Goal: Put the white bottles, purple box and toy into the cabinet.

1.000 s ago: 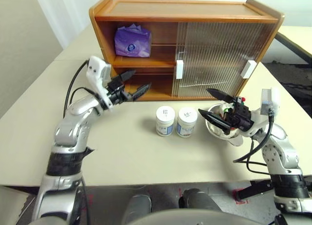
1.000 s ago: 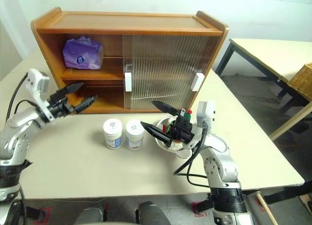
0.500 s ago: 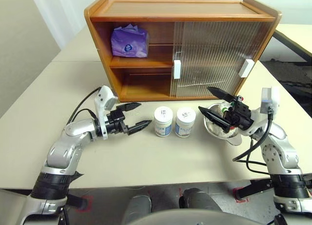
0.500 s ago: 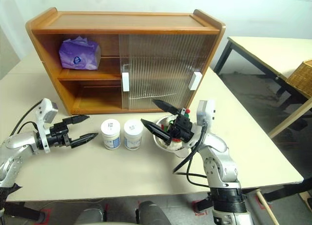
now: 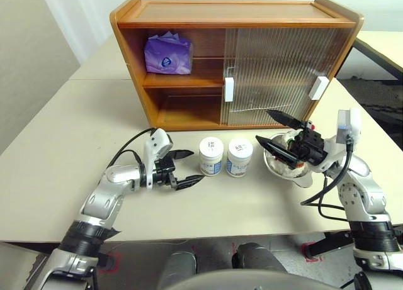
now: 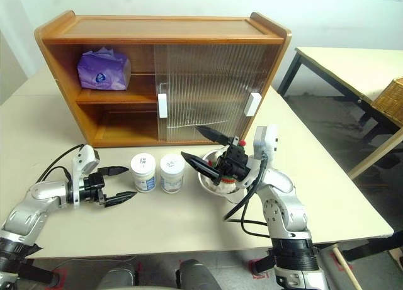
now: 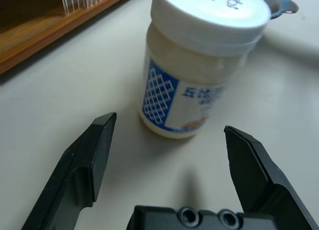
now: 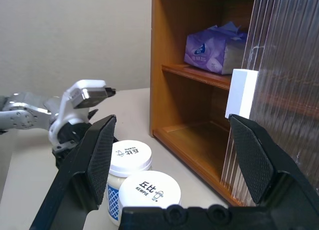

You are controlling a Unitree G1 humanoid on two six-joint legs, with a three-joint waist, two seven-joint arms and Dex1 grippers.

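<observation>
Two white bottles stand side by side on the table in front of the cabinet. My left gripper is open, low over the table, just left of the left bottle, its fingers apart from it. The purple box lies on the upper shelf at the left. The toy sits in a steel bowl, largely hidden behind my right gripper, which hangs open above the bowl holding nothing.
Both ribbed sliding doors cover the cabinet's right half, with white handles. The lower left shelf stands open. A second table and a wicker basket are off to the right.
My left arm has dropped from in front of the cabinet's lower shelf to table level and drawn in beside the left bottle, still open. The right arm has kept still.
</observation>
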